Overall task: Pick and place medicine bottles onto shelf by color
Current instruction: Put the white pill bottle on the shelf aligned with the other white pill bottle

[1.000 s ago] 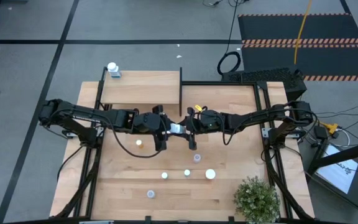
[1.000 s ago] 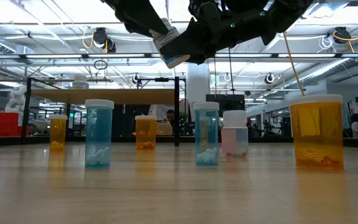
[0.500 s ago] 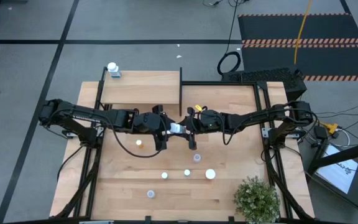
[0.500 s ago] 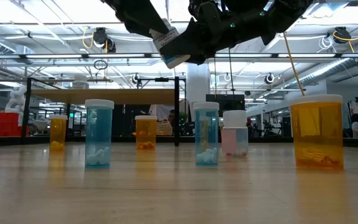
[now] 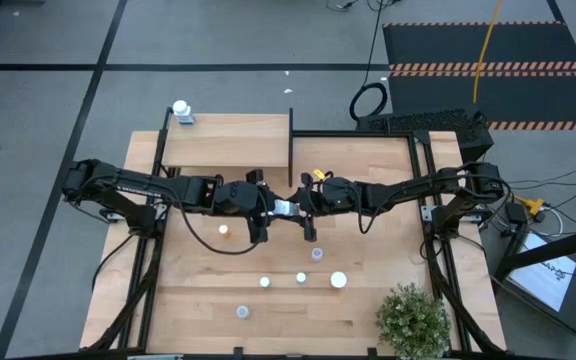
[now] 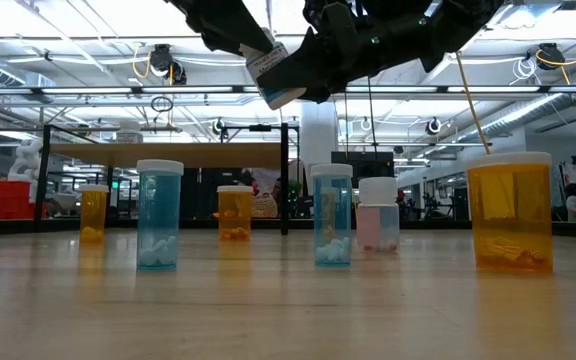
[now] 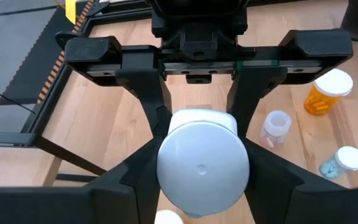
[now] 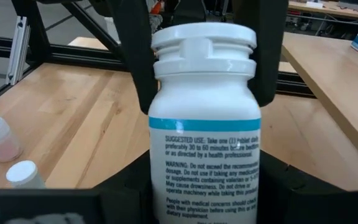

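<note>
White-capped white bottle [image 8: 204, 118], teal stripe above printed label, hangs over the table's [image 5: 368, 160] centre; left gripper [image 5: 266, 212] at nine o'clock and right gripper [image 5: 303, 210] at three both clamp it.

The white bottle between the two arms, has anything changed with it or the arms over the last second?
Nothing visibly changed. The white bottle hangs in mid-air between the left tool and the right tool, above the middle of the table, with fingers of both tools beside it. The bottles standing on the table kept their places.
</note>
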Controlling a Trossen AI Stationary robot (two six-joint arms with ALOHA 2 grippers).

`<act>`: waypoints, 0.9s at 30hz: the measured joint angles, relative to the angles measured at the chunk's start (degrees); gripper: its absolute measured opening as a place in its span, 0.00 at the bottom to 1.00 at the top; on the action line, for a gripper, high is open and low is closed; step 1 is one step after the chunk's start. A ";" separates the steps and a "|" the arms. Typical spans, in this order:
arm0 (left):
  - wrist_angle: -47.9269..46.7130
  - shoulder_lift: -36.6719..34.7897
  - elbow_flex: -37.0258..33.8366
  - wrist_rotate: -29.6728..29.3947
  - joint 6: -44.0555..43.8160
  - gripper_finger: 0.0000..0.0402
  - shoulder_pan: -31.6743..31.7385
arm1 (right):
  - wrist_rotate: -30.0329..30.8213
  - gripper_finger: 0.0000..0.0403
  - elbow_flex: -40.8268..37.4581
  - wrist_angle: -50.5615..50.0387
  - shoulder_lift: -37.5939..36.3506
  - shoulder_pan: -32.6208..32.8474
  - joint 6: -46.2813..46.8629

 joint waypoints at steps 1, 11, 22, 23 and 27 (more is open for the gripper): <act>0.00 0.00 0.00 -0.01 0.01 0.46 -0.01 | 0.00 0.41 0.00 0.00 0.00 0.00 0.00; 1.08 0.00 -0.04 -0.48 0.98 0.50 -0.13 | 0.07 0.41 0.00 0.04 0.00 -0.02 0.54; 1.09 0.00 -0.04 -1.00 0.94 0.52 -1.30 | 0.04 0.42 0.00 0.55 0.00 0.02 0.87; 1.09 0.00 -0.04 -1.04 0.94 0.52 -1.38 | 0.03 0.43 -0.01 0.74 0.00 0.02 1.06; 1.11 -0.07 -0.04 -0.99 0.94 0.49 -1.53 | 0.09 0.49 -0.02 1.03 0.00 0.09 1.41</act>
